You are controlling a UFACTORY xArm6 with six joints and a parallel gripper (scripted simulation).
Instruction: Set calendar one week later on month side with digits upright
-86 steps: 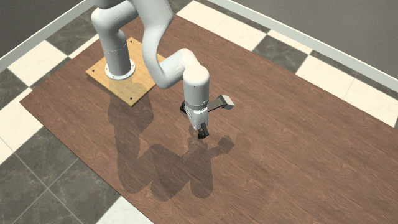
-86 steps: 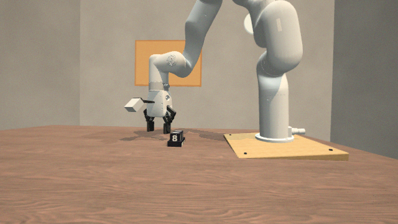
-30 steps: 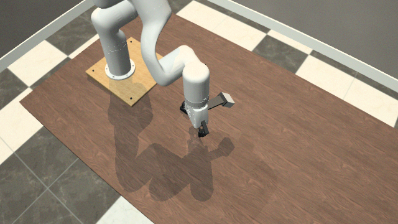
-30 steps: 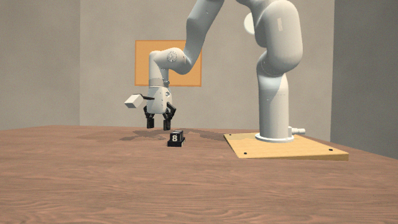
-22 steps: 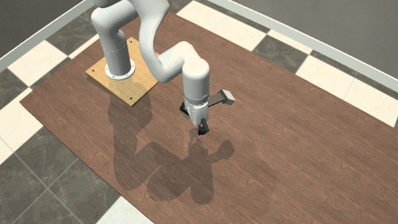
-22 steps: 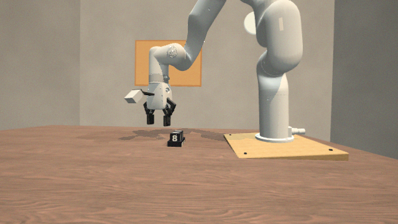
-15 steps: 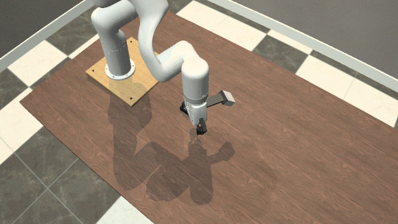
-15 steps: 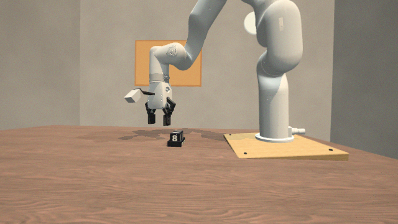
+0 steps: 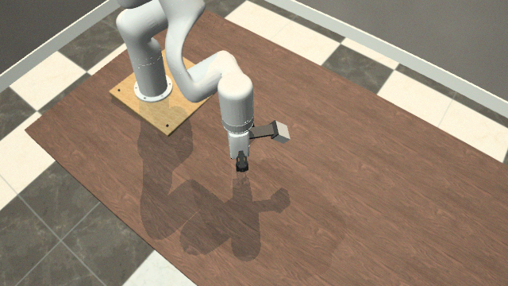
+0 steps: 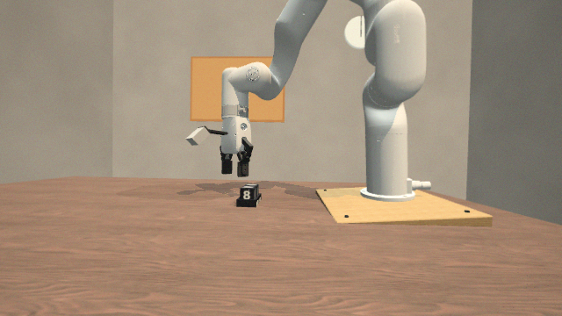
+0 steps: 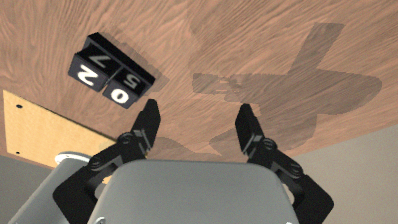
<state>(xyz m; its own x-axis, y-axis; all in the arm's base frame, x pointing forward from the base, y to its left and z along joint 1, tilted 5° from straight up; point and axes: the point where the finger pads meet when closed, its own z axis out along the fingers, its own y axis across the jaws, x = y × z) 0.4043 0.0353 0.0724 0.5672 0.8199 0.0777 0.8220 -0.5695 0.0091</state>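
My claw wide open, nothing held. Calendar on desk, lower than claw, upper left in wrist view, outside fingers. Long axis slants against finger line; likely need sideways shift plus twist.

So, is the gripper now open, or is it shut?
Open. In the wrist view, the fingers of the gripper stand wide apart, and only the table shows between them.
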